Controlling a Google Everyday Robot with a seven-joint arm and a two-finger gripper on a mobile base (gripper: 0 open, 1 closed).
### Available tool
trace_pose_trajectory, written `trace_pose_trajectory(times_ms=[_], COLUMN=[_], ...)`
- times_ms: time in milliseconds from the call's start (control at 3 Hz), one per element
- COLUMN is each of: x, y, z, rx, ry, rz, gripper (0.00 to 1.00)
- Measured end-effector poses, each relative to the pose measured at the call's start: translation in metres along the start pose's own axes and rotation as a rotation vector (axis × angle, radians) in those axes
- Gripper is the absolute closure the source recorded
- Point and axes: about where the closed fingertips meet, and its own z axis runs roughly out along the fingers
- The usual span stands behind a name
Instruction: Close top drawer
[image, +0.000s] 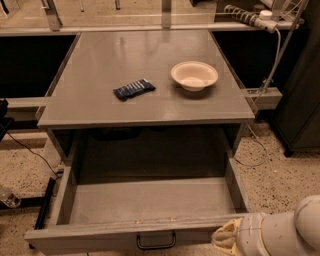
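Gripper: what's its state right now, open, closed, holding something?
The gripper, bottom right by the front of the open top drawer: cannot be told whether open or closed, but holding nothing.

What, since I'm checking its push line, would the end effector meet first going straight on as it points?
Most likely the right end of the flat front panel of the wide grey metal top drawer. The end effector sits at the picture's bottom right, pointing left toward that panel; depth is unclear.
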Motion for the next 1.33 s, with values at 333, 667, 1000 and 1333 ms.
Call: trace_pose_trajectory(times_ms=[333,667,1000,1333], x=[0.000,0.000,-0.008,-0.033], y=[0.000,0.000,-0.011,-0.042], z=[0.000,0.000,0.007,0.023], rx=[0.000,0.000,-0.007,-0.012], ry=[0.000,0.000,-0.022,-0.051], rz=[0.000,0.000,-0.034,-0.104], gripper=[0.35,0.12,0.00,0.19])
